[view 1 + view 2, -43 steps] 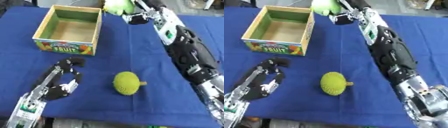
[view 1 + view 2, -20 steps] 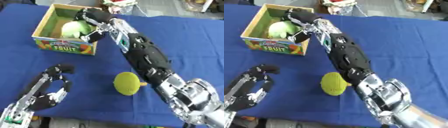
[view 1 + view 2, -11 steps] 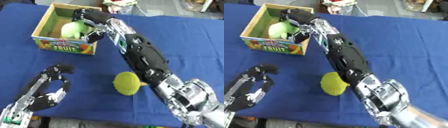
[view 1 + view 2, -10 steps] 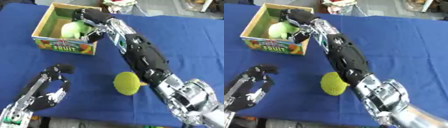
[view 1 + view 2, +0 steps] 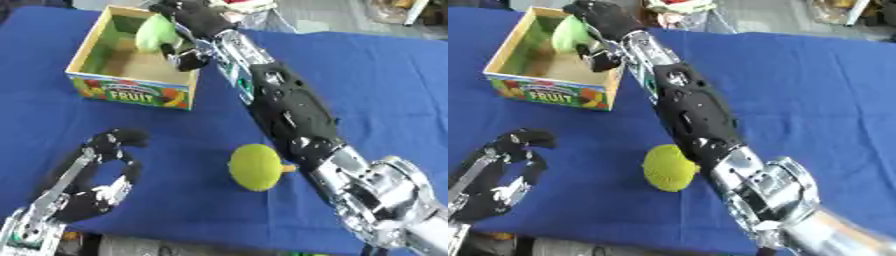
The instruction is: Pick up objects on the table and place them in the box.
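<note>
- 1 box (image 5: pixel 131 92), open top, "FRUIT" on its front, near the far left corner of the tabletop (image 5: pixel 385 95)
- 2 green fruits in all: 1 pale green fruit (image 5: pixel 156 32) over the box, being released by the right hand (image 5: pixel 188 20); 1 yellow-green bumpy fruit (image 5: pixel 255 167) on the blue tabletop, toward the near edge
- 2 robot hands: the right hand at the box, the left hand (image 5: pixel 96 175) at the near left corner, fingers curled, empty
- 1 tabletop

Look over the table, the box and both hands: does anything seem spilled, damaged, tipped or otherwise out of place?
Nothing stands out. The box sits upright on the blue table, the right hand is releasing a pale green fruit over it, a yellow-green fruit lies on the cloth, and the left hand rests nearby.
</note>
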Robot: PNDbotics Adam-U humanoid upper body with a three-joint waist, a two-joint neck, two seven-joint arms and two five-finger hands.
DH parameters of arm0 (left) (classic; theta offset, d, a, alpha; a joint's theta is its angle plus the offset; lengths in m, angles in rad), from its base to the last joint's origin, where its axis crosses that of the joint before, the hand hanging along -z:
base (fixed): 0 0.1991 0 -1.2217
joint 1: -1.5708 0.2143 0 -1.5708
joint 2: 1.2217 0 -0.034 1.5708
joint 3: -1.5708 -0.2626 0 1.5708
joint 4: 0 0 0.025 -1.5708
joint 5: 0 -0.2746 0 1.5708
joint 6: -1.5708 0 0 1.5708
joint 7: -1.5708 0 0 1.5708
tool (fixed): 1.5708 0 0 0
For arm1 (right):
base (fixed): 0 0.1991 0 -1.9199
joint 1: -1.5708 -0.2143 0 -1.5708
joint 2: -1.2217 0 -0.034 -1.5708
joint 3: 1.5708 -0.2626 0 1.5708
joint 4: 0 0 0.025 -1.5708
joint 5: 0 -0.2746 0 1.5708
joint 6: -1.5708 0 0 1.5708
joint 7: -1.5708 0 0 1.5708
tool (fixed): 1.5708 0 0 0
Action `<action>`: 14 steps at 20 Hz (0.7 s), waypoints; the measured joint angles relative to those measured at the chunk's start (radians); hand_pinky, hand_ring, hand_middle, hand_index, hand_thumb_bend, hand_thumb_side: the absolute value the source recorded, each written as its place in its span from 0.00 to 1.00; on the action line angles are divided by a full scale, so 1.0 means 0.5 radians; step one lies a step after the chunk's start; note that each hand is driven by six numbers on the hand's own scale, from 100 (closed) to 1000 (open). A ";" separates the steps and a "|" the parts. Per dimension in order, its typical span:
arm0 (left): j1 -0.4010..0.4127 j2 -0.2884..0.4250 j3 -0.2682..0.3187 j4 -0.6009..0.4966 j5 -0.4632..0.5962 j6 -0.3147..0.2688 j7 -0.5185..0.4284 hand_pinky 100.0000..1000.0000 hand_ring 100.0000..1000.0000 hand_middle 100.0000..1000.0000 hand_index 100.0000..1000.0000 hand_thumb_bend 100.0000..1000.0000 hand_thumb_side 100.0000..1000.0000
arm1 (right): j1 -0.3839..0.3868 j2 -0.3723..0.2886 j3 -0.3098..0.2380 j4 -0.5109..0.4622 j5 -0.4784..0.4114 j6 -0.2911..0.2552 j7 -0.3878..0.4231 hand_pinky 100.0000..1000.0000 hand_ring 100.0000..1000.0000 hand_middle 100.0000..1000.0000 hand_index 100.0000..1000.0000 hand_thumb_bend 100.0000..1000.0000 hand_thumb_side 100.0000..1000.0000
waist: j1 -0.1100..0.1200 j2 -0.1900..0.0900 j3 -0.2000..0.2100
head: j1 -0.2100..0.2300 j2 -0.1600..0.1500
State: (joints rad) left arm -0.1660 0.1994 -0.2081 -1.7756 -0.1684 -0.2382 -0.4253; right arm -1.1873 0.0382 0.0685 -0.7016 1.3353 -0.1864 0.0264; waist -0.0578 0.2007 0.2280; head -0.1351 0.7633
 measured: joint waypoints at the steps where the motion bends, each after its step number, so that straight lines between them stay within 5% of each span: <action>1: 0.000 0.000 0.000 0.000 0.000 0.001 0.001 0.50 0.75 0.74 0.84 0.11 0.49 | 0.000 -0.001 -0.006 0.013 0.020 0.021 0.011 0.88 0.96 0.97 0.99 0.00 0.12 | 0.000 0.000 0.002 | 0.000 0.000; 9: -0.001 0.000 0.000 0.000 0.000 0.004 0.005 0.50 0.75 0.74 0.84 0.11 0.49 | 0.001 -0.014 -0.037 0.049 0.071 0.060 0.048 0.89 0.98 0.98 0.99 0.00 0.20 | 0.000 0.000 0.005 | 0.001 -0.006; 14: -0.001 0.000 0.002 0.000 0.000 0.004 0.007 0.50 0.75 0.74 0.84 0.11 0.49 | 0.001 -0.014 -0.022 0.037 0.045 0.016 0.061 0.89 0.97 0.97 1.00 0.00 0.09 | 0.002 -0.001 -0.031 | 0.008 -0.009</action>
State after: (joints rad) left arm -0.1662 0.1994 -0.2072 -1.7756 -0.1683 -0.2363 -0.4218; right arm -1.1870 0.0311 0.0574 -0.6829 1.3577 -0.1786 0.0570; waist -0.0566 0.2004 0.2126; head -0.1310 0.7589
